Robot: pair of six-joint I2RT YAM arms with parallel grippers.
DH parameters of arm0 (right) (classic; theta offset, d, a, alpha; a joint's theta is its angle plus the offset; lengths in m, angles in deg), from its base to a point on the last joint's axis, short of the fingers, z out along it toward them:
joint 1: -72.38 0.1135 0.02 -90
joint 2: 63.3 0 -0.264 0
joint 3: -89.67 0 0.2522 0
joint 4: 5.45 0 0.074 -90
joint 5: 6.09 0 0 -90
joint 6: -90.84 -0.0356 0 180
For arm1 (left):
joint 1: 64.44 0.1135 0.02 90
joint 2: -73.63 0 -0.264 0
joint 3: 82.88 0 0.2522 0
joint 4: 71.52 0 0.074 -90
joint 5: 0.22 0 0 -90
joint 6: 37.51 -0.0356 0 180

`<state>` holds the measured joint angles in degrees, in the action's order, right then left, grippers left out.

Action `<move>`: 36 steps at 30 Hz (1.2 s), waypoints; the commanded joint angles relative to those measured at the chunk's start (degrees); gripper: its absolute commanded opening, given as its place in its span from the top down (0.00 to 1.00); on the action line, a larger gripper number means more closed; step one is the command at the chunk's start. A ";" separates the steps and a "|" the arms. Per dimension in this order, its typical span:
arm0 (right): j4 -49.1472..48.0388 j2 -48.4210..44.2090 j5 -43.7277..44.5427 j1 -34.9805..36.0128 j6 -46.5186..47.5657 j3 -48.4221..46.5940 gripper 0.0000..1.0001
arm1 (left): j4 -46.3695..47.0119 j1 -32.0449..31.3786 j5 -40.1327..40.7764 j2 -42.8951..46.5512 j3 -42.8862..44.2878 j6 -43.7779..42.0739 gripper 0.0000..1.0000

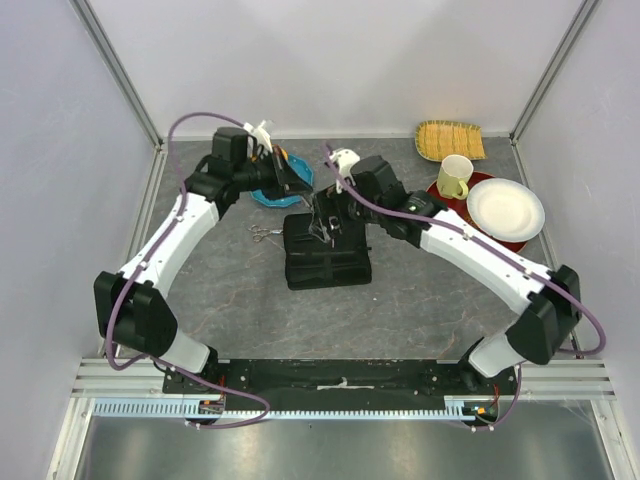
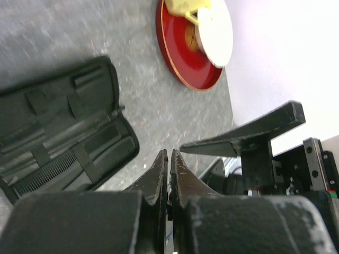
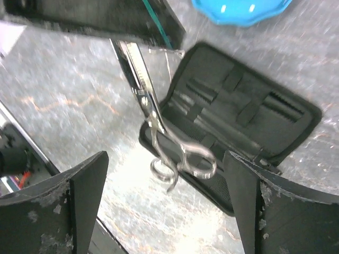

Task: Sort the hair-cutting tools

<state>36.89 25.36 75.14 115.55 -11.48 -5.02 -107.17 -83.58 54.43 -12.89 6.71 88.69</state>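
A pair of silver scissors (image 3: 159,132) hangs by its blades from my left gripper's fingers (image 3: 106,21), rings down, over the far half of the open black case (image 3: 249,121). My left gripper (image 2: 169,153) is shut, its jaws pressed together. My right gripper (image 3: 165,159) stands wide open around the rings without touching them. In the top view the left gripper (image 1: 298,188) and right gripper (image 1: 322,215) meet above the case (image 1: 325,262). A second pair of scissors (image 1: 265,233) lies on the table left of the case. A black comb (image 2: 47,174) sits under a strap inside the case.
A blue dish (image 1: 282,192) lies under the left arm. At the back right stand a red plate (image 1: 500,240) bearing a yellow-green cup (image 1: 455,176) and a white plate (image 1: 505,208), and a bamboo mat (image 1: 450,140). White walls close in three sides.
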 commanded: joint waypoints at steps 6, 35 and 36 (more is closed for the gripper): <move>-24.58 -15.00 2.12 -6.44 -30.34 11.01 0.02 | -5.54 5.33 8.19 5.04 14.86 15.35 0.98; -62.95 -6.84 -8.28 -7.85 -52.11 11.67 0.75 | 10.90 5.51 9.60 13.66 6.88 44.65 0.98; -62.51 -6.92 -8.01 -8.02 -52.02 11.75 0.86 | 11.43 5.51 9.43 13.66 6.61 44.65 0.98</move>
<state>-23.96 18.32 68.32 107.53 -62.49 9.34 -100.63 -77.94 64.35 -0.45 14.10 129.81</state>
